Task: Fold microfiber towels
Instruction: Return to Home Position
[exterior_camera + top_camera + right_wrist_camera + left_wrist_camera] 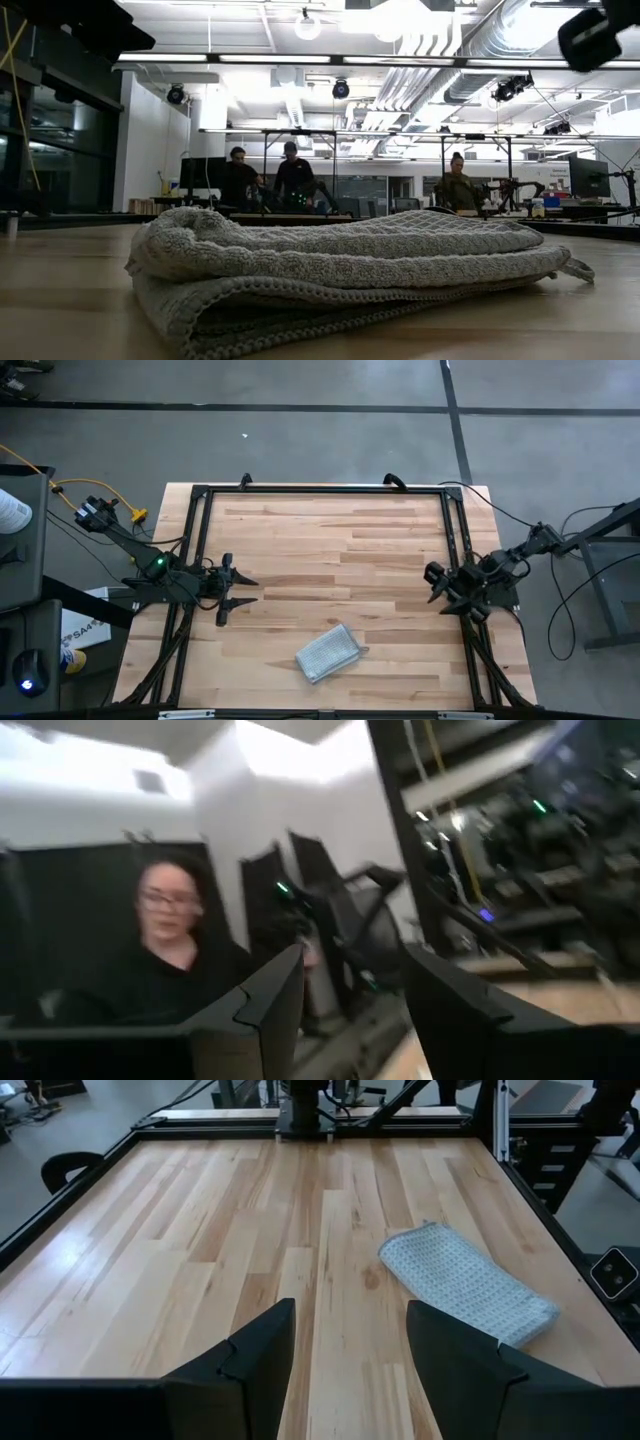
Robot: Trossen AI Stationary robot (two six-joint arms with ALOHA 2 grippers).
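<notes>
1. I take the black frame (320, 490) round the wooden tabletop (330, 550) as my reference for all positions.
2. The microfiber towel (328, 652) lies flat on the tabletop, inside the frame and close to its near rail, roughly midway between the two side rails. It sits askew to the rails.
3. In the low view I see the towel (350, 260) as stacked layers with a rounded folded edge on one side. Nothing rests on it.
4. The left gripper (238, 592) is just inside the frame's left rail, well apart from the towel and touching nothing. Its fingers are partly open and hold nothing.
5. The left wrist view confirms this: the left gripper (350, 1340) shows bare wood between its two dark fingers (265, 1355), with the towel (465, 1280) farther across the table, off to one side.
6. The right gripper (438, 582) is at the frame's right rail, also well apart from the towel.
7. In the right wrist view the right gripper (352, 1000) has a clear gap between its fingers (275, 1000) and holds nothing. The camera looks out beyond the frame at a person in dark clothing (150, 960).
8. Beyond the frame's far rail, the low view shows three people (290, 175) at benches in the room.
</notes>
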